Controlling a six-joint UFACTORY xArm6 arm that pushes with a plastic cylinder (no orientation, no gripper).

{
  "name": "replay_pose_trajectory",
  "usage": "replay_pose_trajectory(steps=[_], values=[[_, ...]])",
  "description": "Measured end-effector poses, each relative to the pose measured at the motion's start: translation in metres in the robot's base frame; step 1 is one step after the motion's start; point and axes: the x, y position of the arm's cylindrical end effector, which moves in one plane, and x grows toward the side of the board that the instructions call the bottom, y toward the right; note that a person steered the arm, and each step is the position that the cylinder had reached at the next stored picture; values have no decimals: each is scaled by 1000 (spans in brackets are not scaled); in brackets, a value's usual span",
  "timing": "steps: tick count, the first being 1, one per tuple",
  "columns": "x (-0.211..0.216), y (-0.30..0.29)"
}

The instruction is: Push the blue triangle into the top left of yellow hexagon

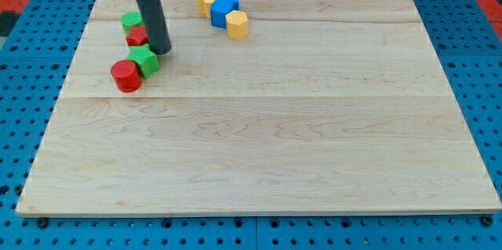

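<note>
My tip [161,50] is a bare rod with nothing to open or clench; it rests on the bench [259,148] among the red and green blocks, touching or just beside the green block [145,60]. The blue triangle [223,7] lies well off to the tip's right and a little up the view, above the yellow hexagon [237,24], with another yellow block [205,1] on its far side. I judge only a short nudge from the triangle's upper left is wanted, approached wide of that block. The rod hides part of the red block [137,37] behind it, so its shape is unclear, like the green block [131,21] above
</note>
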Motion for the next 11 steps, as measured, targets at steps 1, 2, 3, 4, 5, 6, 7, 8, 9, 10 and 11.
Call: replay_pose_trajectory(steps=[1, 2, 3, 4, 5, 6, 7, 8, 9, 10, 11], values=[[-23, 5], [-51, 21], [-67, 33], [-102, 41], [-138, 43], [-153, 53], [-153, 79], [-151, 110], [-138, 135], [-117, 135], [-98, 133]])
